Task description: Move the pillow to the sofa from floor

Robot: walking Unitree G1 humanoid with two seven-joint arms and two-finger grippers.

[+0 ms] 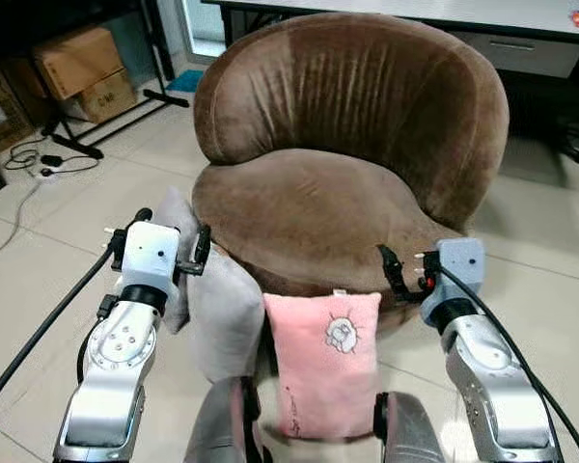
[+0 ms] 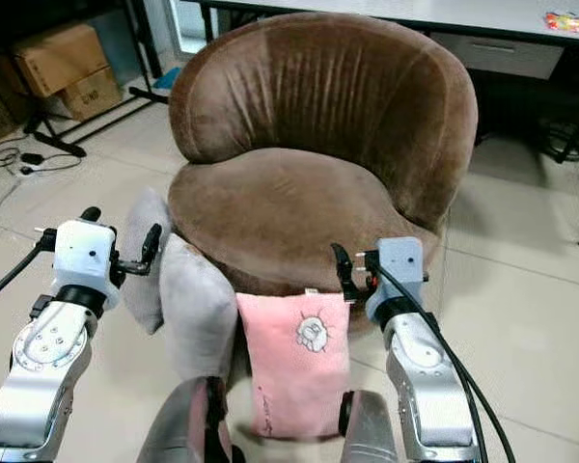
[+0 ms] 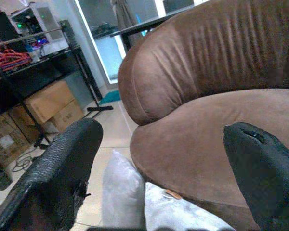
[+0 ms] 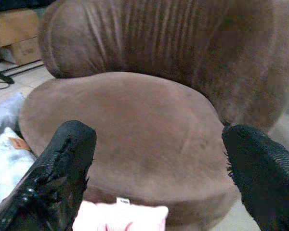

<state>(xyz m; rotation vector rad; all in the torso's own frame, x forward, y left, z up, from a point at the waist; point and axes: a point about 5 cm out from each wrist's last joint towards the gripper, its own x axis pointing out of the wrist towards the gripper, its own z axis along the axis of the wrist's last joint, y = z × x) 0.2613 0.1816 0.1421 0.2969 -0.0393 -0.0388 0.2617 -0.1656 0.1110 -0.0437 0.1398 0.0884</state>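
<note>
A pink pillow (image 1: 323, 362) with a small cartoon print stands upright on the floor, leaning against the front of the brown round sofa (image 1: 309, 207). Two grey pillows (image 1: 222, 309) lean against the sofa's left front side. My left gripper (image 1: 174, 231) hovers open above the grey pillows, beside the seat edge, with nothing between its fingers (image 3: 62, 163). My right gripper (image 1: 405, 273) is open just above and right of the pink pillow, at the seat's front rim. In the right wrist view its fingers (image 4: 58, 168) frame the empty seat cushion, with the pink pillow's top (image 4: 120, 219) below.
Cardboard boxes (image 1: 77, 58) sit under a shelf at the back left, beside a black stand's legs (image 1: 96, 130) and cables (image 1: 39, 159) on the tiles. A desk (image 1: 521, 24) stands behind the sofa. My own legs (image 1: 222, 424) flank the pink pillow.
</note>
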